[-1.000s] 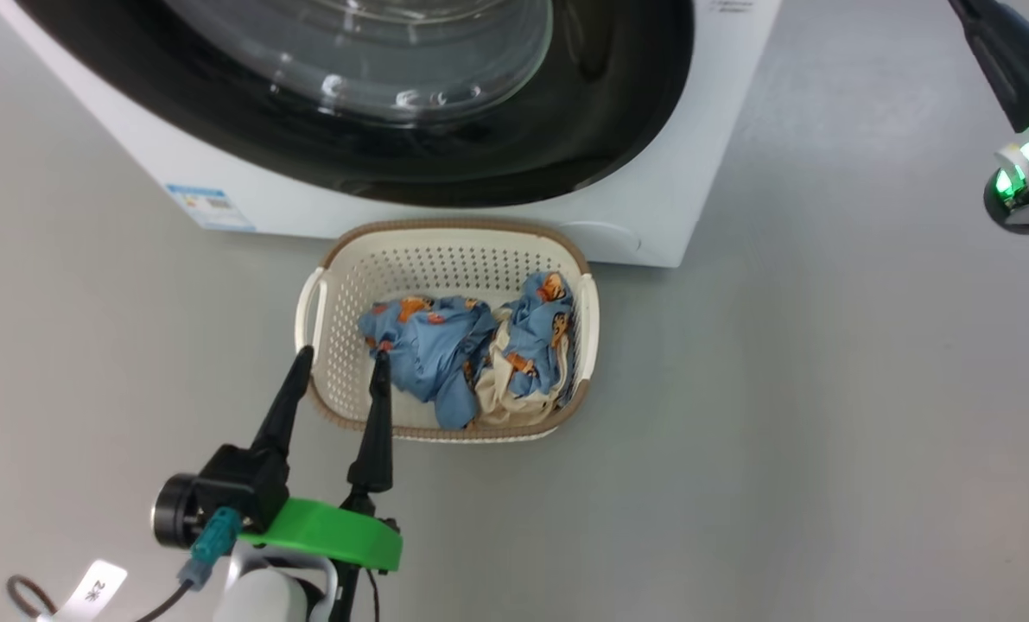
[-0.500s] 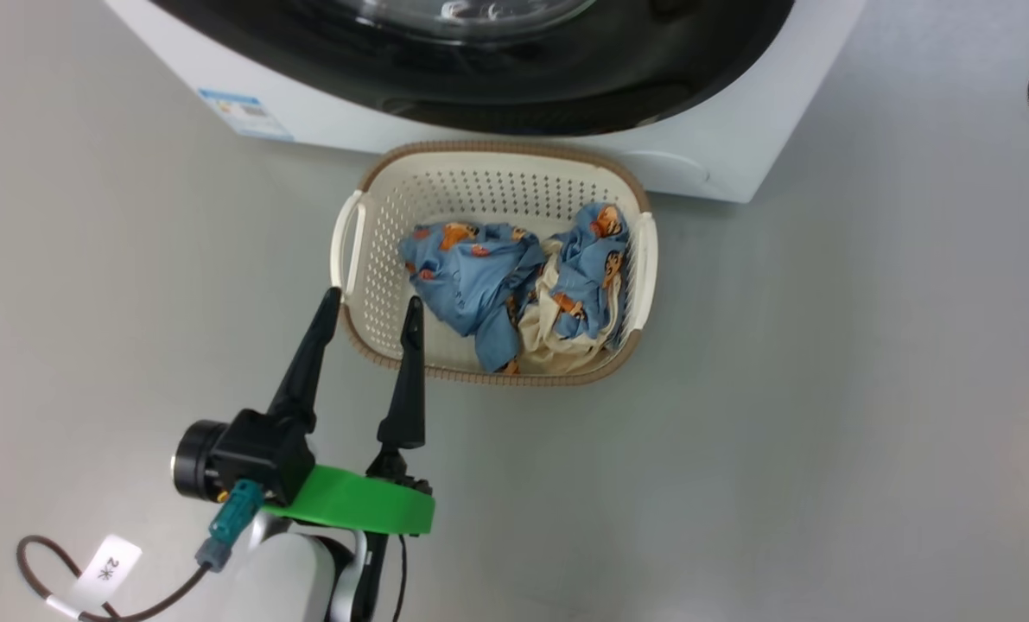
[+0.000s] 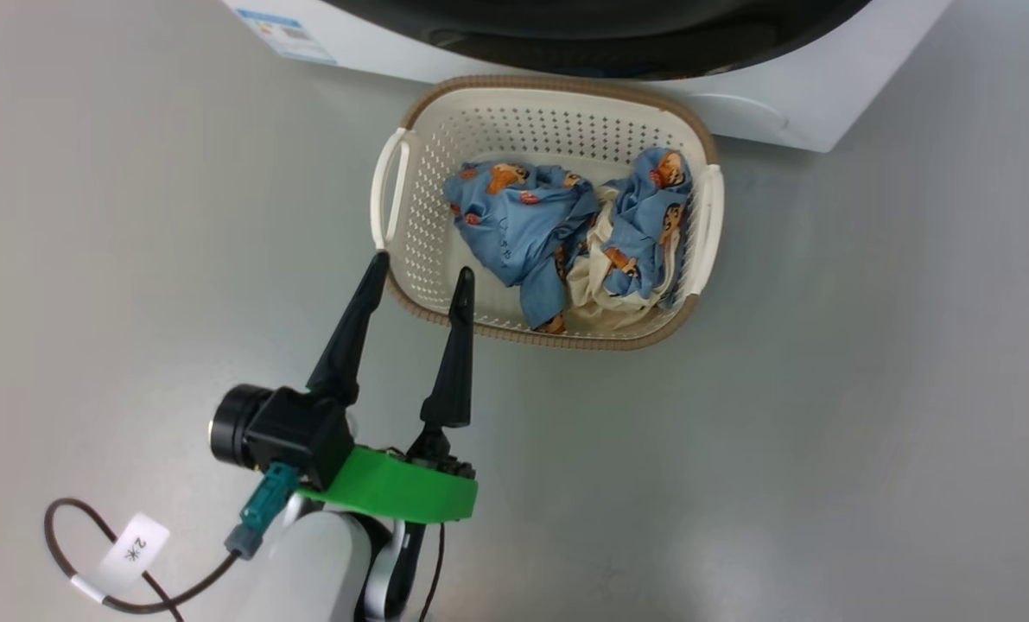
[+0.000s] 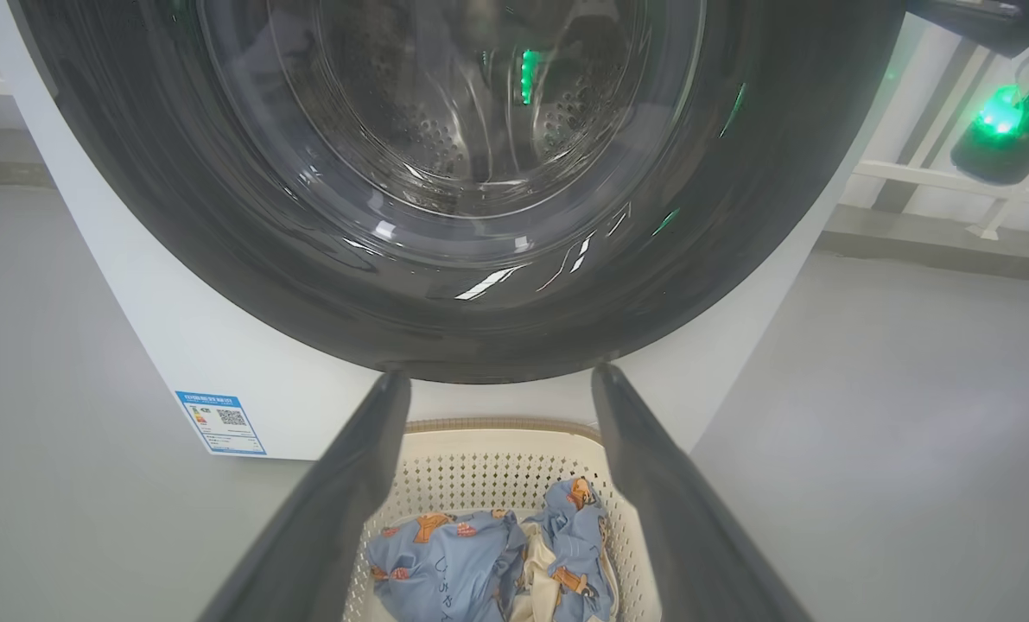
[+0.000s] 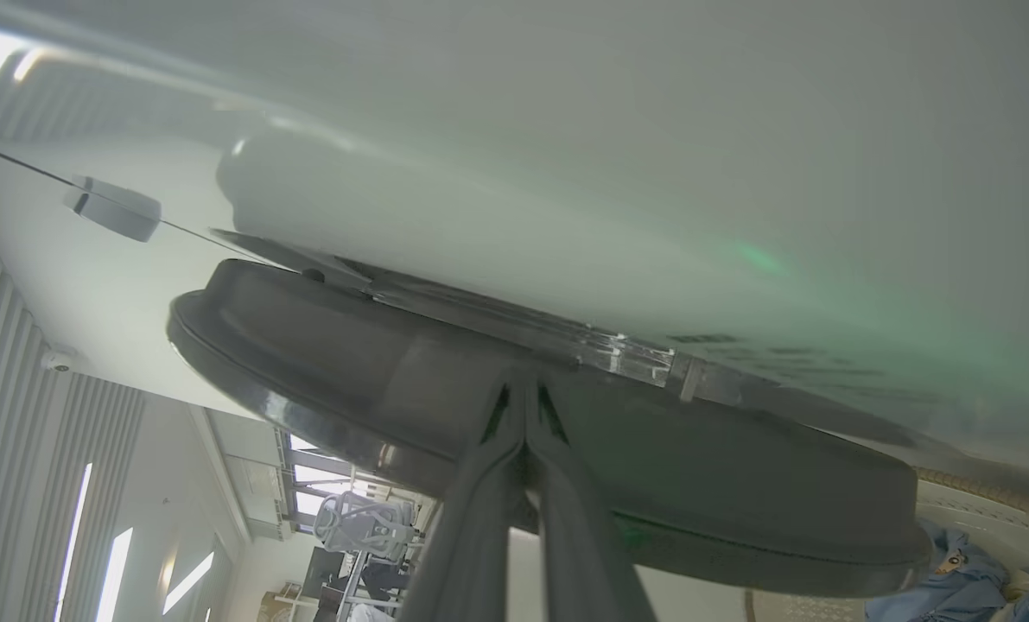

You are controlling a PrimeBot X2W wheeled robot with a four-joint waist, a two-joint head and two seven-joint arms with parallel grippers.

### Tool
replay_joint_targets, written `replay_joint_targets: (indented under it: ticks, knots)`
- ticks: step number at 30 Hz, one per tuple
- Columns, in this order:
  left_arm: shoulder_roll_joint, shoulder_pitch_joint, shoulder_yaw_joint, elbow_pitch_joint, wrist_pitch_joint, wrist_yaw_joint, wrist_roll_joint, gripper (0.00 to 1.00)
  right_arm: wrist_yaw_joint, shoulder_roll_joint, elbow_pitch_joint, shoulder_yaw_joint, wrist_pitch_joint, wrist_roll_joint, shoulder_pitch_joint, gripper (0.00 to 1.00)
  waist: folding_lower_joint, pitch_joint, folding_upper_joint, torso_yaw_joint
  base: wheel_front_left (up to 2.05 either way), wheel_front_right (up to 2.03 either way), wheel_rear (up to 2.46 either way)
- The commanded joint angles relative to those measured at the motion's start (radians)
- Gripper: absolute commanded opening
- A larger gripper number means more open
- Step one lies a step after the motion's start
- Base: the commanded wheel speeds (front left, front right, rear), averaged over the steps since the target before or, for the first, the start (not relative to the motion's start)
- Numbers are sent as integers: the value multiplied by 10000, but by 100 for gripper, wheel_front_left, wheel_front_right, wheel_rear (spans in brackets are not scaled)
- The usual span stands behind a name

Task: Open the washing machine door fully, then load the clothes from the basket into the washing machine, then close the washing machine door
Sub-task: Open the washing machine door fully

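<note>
- I'm looking at plain grey floor [image 3: 825, 389], smooth with a faint sheen, spreading beneath my left gripper [image 3: 423, 263] and on both sides of it.
- The basket [image 3: 557, 82] sits flat on that floor, straight ahead of the gripper. In the head view its near corner falls between the two fingertips.
- Past the basket, farther ahead of the gripper, the washing machine [image 3: 790, 104] stands on the floor, its base just behind the basket's far rim.
- Off to the gripper's right, grey floor runs alongside both.
</note>
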Motion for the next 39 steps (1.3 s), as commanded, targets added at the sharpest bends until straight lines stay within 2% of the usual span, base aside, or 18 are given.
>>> replay_joint_targets:
  ticks: [1, 15, 39]
  knots:
    - [120, -174, 169, -388, -63, 101, -96, 100, 46, -55, -209, 96, 73, -94, -273, 0, -1, 205, 0, 236, 0, 0, 0]
    - [120, -354, -199, -673, -63, 341, -435, 100, 46, 23, -154, 427, 458, -406, -907, 0, -1, 553, 0, 501, 0, 0, 0]
    - [120, 19, -91, -524, -63, 257, -133, 100, 46, 623, -711, 1037, 1308, -254, 704, 0, -1, -491, 0, 168, 0, 0, 0]
